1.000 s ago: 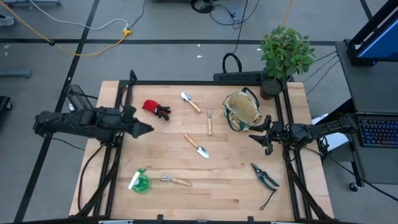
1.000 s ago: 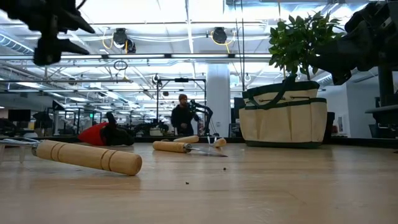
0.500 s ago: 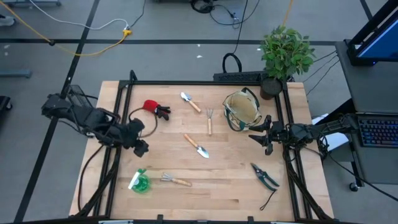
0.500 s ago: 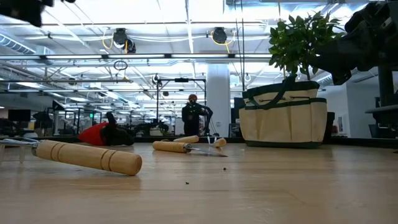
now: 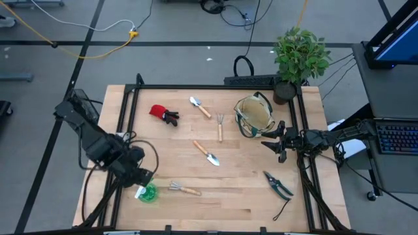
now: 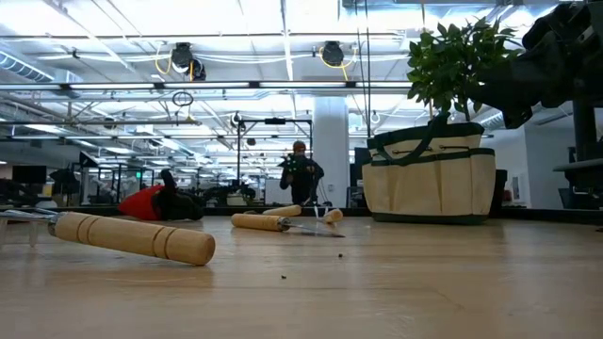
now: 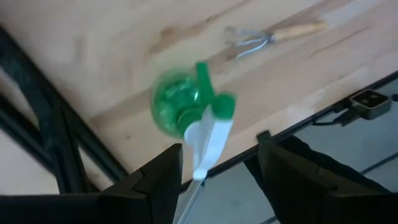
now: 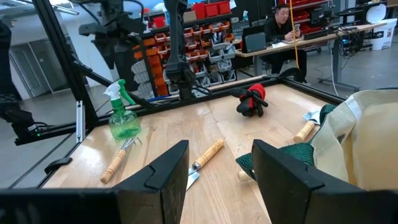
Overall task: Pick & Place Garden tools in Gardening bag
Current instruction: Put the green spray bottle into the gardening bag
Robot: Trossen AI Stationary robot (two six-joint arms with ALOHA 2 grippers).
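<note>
A green spray bottle with a white trigger head stands at the table's near left; it also shows in the left wrist view. My left gripper hovers open just above it, its fingers on either side of the white head, apart from it. A wooden-handled hand rake lies beside the bottle. A trowel, a fork, a second trowel and a red-black glove lie mid-table. The pruning shears lie near right. The beige bag stands upright at far right. My right gripper waits open beside it.
A potted plant stands at the far right corner behind the bag. Black frame rails run along the table's left, far and right sides. A dark cord lies by the shears. A person stands in the room beyond.
My left gripper has swung from the table's left middle toward the near edge, tipped downward, and moved over the green spray bottle. Nothing on the table has moved.
</note>
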